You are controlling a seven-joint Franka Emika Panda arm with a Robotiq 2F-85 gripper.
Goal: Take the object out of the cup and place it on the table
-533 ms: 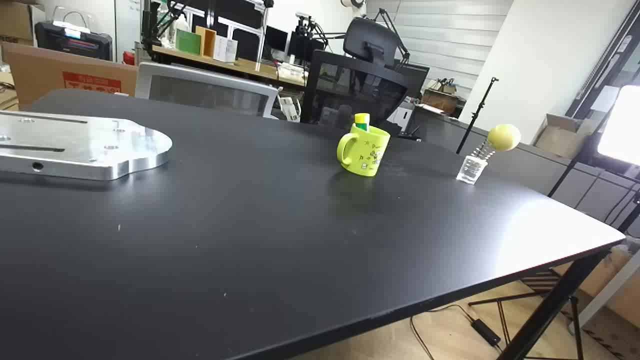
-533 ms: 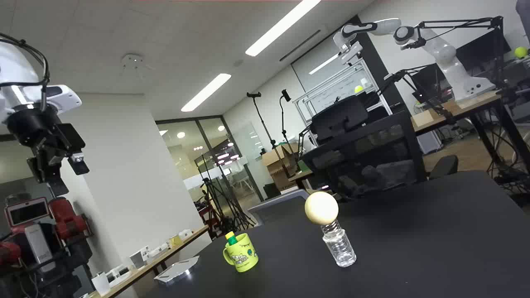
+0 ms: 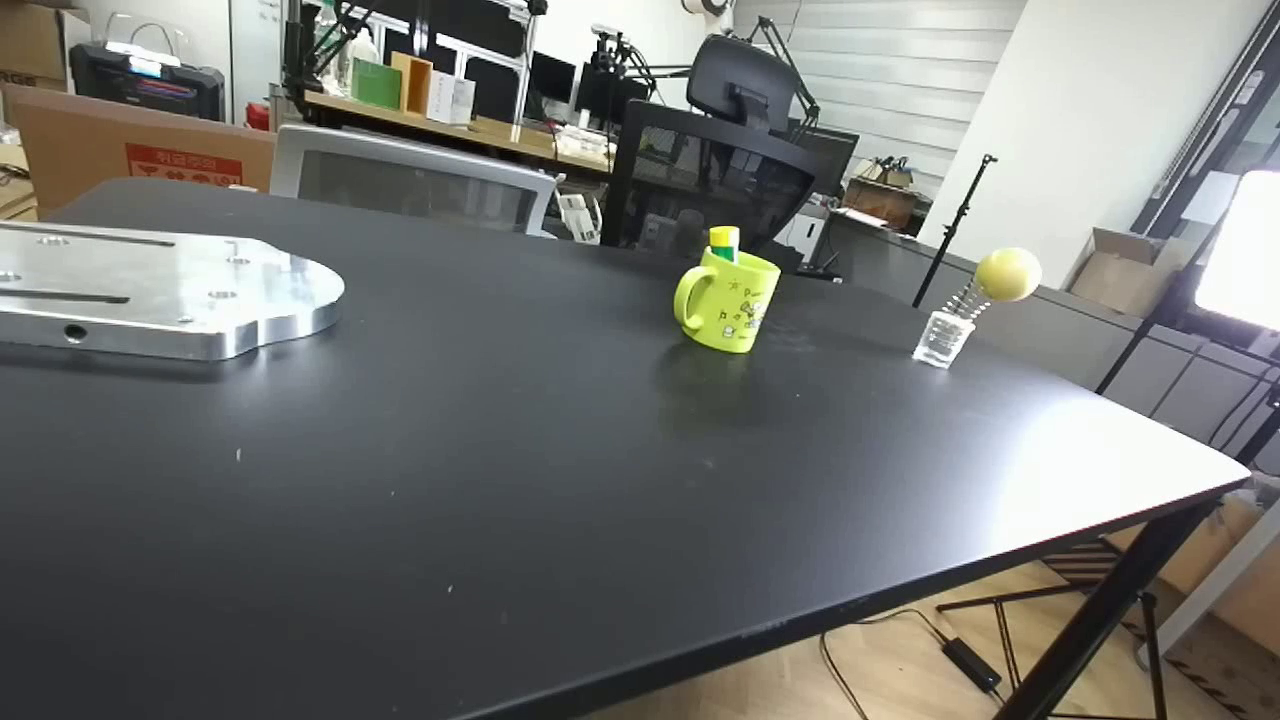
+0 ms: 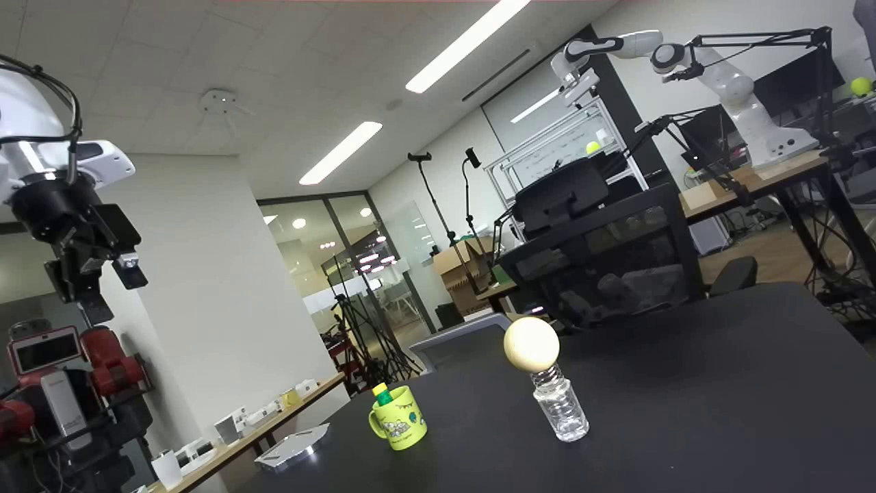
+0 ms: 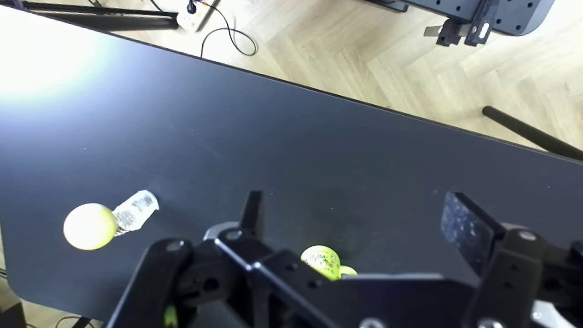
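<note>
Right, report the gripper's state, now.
Gripper: open, jaws wide apart, holding nothing; the yellow-and-green object is in the cup, its top poking out.

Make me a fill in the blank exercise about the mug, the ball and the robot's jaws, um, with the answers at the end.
The object poking out of the mug has a top coloured ____. In both exterior views, the mug appears to the ____ of the silvery plate. In the wrist view, the ball appears to the mug's ____. The jaws are not shut but ____.
Missing words: yellow; right; left; open.
</note>
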